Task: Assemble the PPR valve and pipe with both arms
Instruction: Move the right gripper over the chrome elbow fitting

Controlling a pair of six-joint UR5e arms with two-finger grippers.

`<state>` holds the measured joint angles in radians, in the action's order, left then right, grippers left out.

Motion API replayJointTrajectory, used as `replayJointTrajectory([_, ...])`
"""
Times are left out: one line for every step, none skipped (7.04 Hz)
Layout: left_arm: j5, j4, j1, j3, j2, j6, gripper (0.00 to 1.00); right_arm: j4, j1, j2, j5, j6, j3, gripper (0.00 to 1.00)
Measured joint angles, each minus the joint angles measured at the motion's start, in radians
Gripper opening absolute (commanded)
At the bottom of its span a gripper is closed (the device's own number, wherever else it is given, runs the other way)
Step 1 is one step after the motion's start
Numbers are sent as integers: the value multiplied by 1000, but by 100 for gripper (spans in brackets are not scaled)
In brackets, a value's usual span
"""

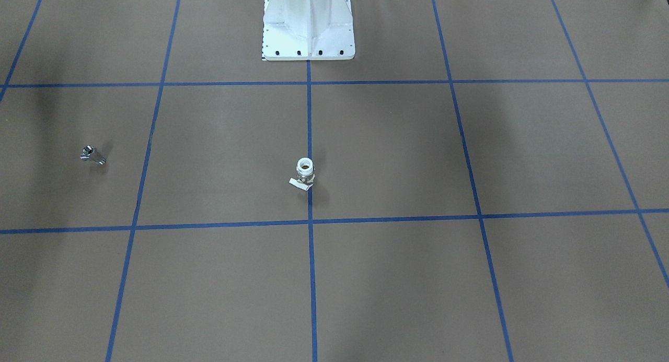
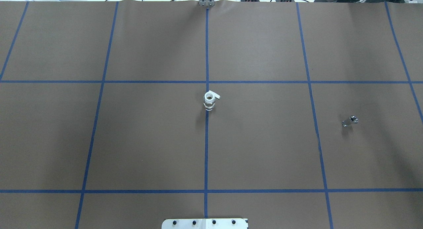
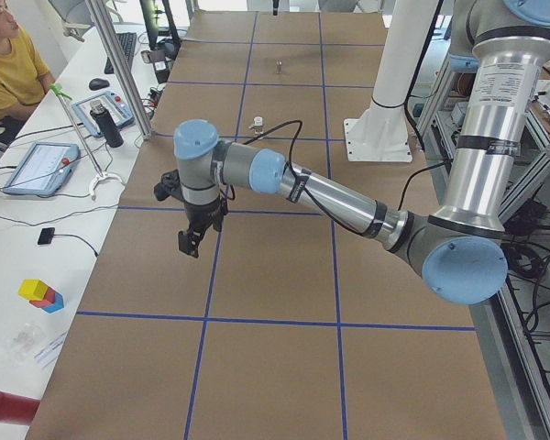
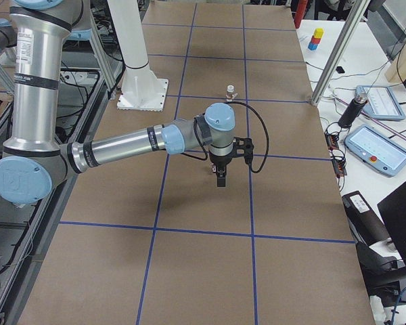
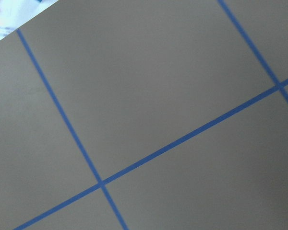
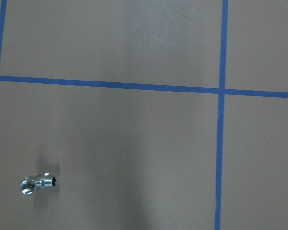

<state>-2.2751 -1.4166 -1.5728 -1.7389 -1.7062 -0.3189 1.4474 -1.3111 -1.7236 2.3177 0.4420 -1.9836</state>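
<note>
The white PPR valve (image 1: 304, 174) stands upright near the table's middle, on a blue line, and also shows in the overhead view (image 2: 209, 101). A small shiny metal pipe fitting (image 2: 349, 121) lies on the robot's right side. It shows in the front view (image 1: 92, 154) and the right wrist view (image 6: 37, 183). My left gripper (image 3: 192, 240) hangs above the table, far from the valve (image 3: 257, 124). My right gripper (image 4: 220, 177) points down above the table. Both grippers show only in the side views, and both are open.
The white bolted pedestal (image 1: 308, 27) stands at the robot's edge of the table. Blue tape lines (image 2: 207, 149) grid the brown table cover. An operator (image 3: 9, 64) sits at a side bench with tablets (image 3: 38, 167) and a black bottle (image 3: 104, 124).
</note>
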Motion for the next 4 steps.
replayJointTrajectory([-11,-98,-42,65,35,-12,100,-97,80,-19,-42,119,-2,100])
replayJointTrajectory([-15,-196,-58,95,73,-11,100,-173,158,-35,-94,215,-2,100])
replayJointTrajectory([-16,-246,-62,105,91,-10,100,-229,225,-43,-140,294,0,100])
replayJointTrajectory([-17,-266,-64,109,98,-9,100,-280,288,-45,-186,378,2,99])
